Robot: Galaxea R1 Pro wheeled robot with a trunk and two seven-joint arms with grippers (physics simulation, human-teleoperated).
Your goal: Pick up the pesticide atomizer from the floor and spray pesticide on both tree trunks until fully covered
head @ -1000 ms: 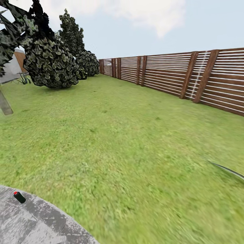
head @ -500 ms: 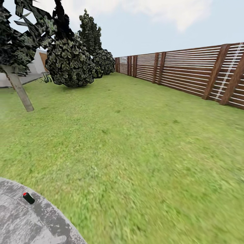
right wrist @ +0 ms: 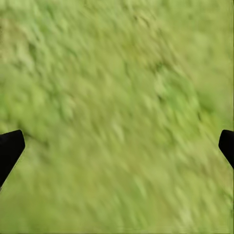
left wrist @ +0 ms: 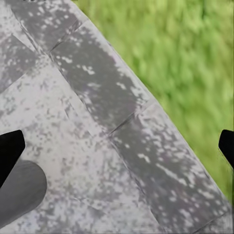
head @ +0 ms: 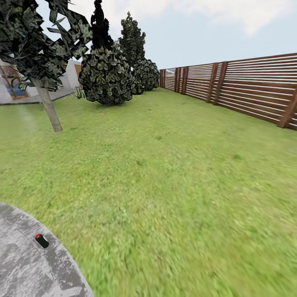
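While we roll with both claws spread empty, the atomizer (head: 42,241) on the paving (head: 24,264) could slip from sight, overshot.

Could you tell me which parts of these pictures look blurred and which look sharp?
Head view: near lawn smeared, fence and shrub crisper. Left wrist view: paving fairly sharp, grass soft. Right wrist view: grass wholly blurred.

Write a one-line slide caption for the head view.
Garden lawn bordered by a slatted wooden fence, with a leaning tree trunk, dark shrubs and a small red-capped black object on grey paving.
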